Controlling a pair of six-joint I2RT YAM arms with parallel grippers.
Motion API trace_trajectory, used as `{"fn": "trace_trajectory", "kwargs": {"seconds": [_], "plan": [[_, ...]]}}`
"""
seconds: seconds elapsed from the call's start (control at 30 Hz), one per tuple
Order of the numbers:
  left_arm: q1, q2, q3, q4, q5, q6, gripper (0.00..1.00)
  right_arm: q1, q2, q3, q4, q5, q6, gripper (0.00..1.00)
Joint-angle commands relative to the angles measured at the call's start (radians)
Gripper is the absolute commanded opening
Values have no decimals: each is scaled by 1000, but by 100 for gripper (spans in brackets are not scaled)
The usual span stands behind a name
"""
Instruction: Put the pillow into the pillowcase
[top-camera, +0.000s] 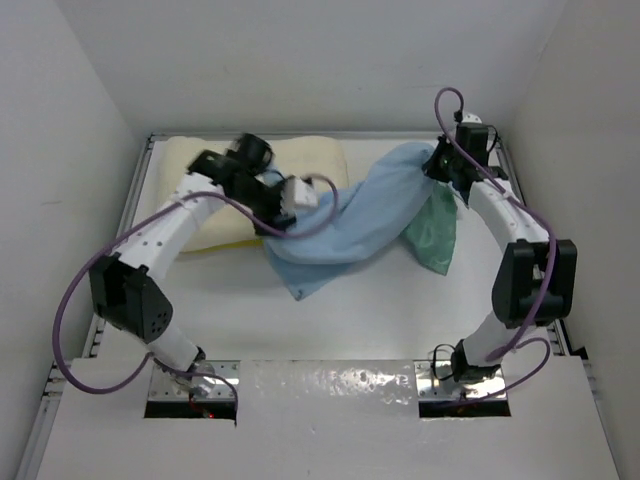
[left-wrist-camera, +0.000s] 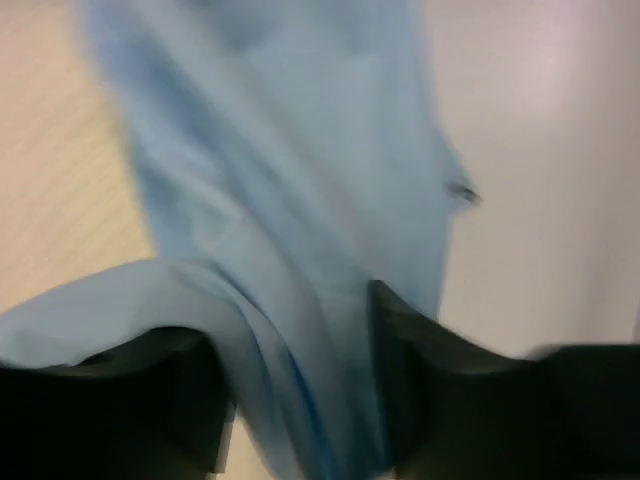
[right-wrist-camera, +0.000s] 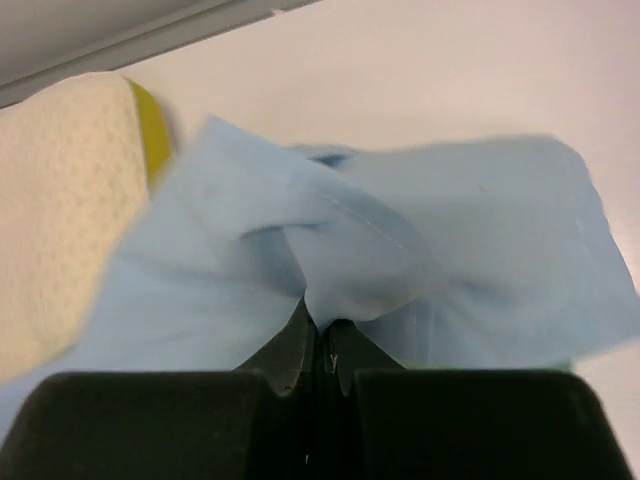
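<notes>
The cream pillow (top-camera: 205, 160) lies at the back left of the table; it also shows in the right wrist view (right-wrist-camera: 60, 200) with its yellow trim. The light blue pillowcase (top-camera: 350, 220) hangs stretched between both grippers, its teal side (top-camera: 435, 235) drooping at the right. My left gripper (top-camera: 284, 222) is over the pillow's near right corner, and its jaws are half open round a thick fold of pillowcase (left-wrist-camera: 290, 180), blurred in the left wrist view. My right gripper (top-camera: 438, 166) at the back right is shut, pinching a fold of pillowcase (right-wrist-camera: 400, 250) at its tips (right-wrist-camera: 322, 325).
White walls enclose the table on three sides. A metal rail (top-camera: 135, 190) runs along the left edge and another (top-camera: 515, 185) along the right. Purple cables loop off both arms. The pillowcase's lower corner (top-camera: 300, 290) rests on the white tabletop.
</notes>
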Motion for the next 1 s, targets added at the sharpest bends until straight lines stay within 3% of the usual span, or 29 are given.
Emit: {"fn": "trace_trajectory", "kwargs": {"seconds": [0.0,0.03,0.07,0.1,0.2,0.27,0.3,0.37,0.43,0.47,0.5,0.53,0.57,0.67,0.7,0.83,0.9,0.97], "plan": [[-190,22,-99,-200,130,261,81,-14,94,172,83,-159,-86,0],[-240,25,-95,-203,194,261,99,-12,116,253,128,-252,-42,0],[-251,42,-84,-219,227,266,100,-8,140,295,181,-350,-2,0],[-254,51,-34,-221,276,249,100,-2,201,344,288,-556,93,0],[-222,93,109,-169,284,85,100,46,310,497,480,-902,289,0],[-130,94,149,-41,313,-69,100,55,318,481,588,-1010,359,0],[-62,91,149,80,319,-205,100,43,289,393,623,-1073,405,0],[-6,94,152,174,281,-298,100,23,238,293,621,-1115,347,0],[34,103,154,284,212,-384,100,0,149,193,515,-1167,229,0],[40,108,155,323,134,-415,100,-5,118,185,272,-1168,10,0],[51,122,160,390,106,-467,100,-6,70,224,-139,-1112,-147,0],[54,131,169,417,83,-486,99,-5,59,276,-143,-1056,-332,0],[55,145,183,437,49,-493,97,1,55,321,-505,-1002,-599,0],[54,211,252,475,70,-445,87,5,42,418,-883,-928,-827,0],[46,229,266,480,105,-417,80,5,30,386,-918,-916,-843,0],[-18,330,292,544,89,-317,77,5,-56,177,-837,-819,-802,0],[-66,376,276,611,61,-319,84,6,-77,111,-811,-796,-784,0],[-86,404,258,693,77,-369,98,12,-90,90,-792,-767,-770,0]]}}
